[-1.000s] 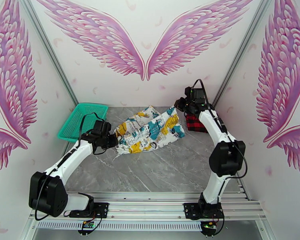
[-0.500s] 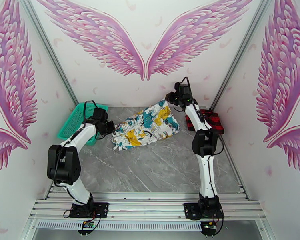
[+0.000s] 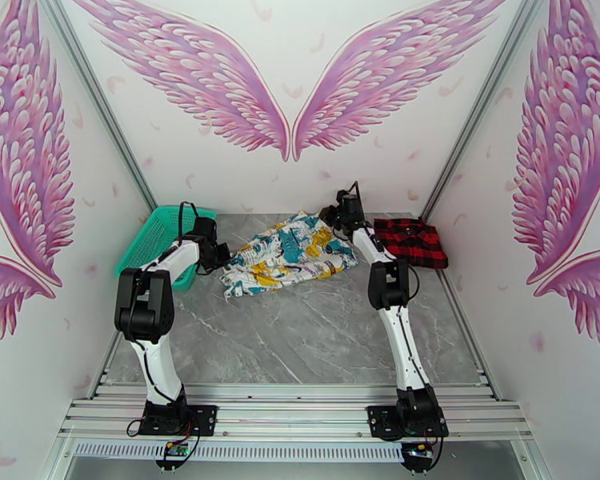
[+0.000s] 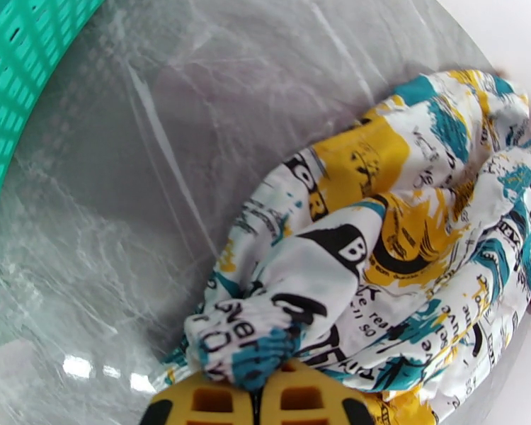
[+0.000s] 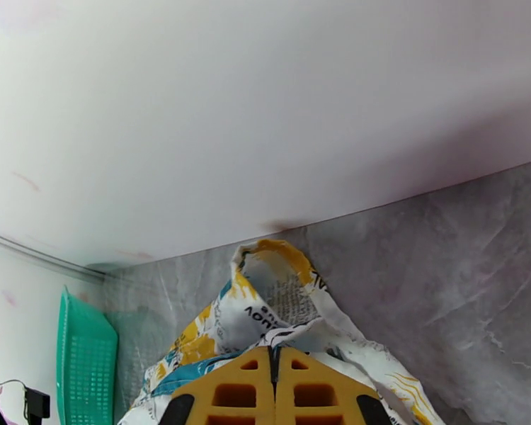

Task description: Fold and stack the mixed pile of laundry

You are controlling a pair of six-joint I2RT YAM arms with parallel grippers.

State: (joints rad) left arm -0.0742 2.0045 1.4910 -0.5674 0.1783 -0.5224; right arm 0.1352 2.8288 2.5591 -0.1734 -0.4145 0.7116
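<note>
1. A teal mesh basket (image 3: 152, 242) is seen at the far left of the grey marble table (image 3: 300, 338), tilted against the left wall.
2. The white cartoon-print garment (image 3: 288, 254) is laid on the table just to the right of the basket. It is crumpled and partly doubled over, with yellow, teal and black print uppermost.
3. The red-and-black plaid garment (image 3: 410, 242) is folded into a compact rectangle well to the right of the basket, past the printed garment. Whether the two garments touch cannot be told, since the right arm crosses between them.
4. The left gripper (image 3: 220, 258) is placed at the printed garment's edge nearest the basket. Its yellow fingers are held almost together, and a bunched hem of the garment is pinched at their tips.
5. The right gripper (image 3: 332, 216) is placed at the printed garment's corner farthest from the basket, close to the back wall. Its fingers are pressed together on the cloth, and a small loop of fabric is pushed out beyond the tips.
</note>
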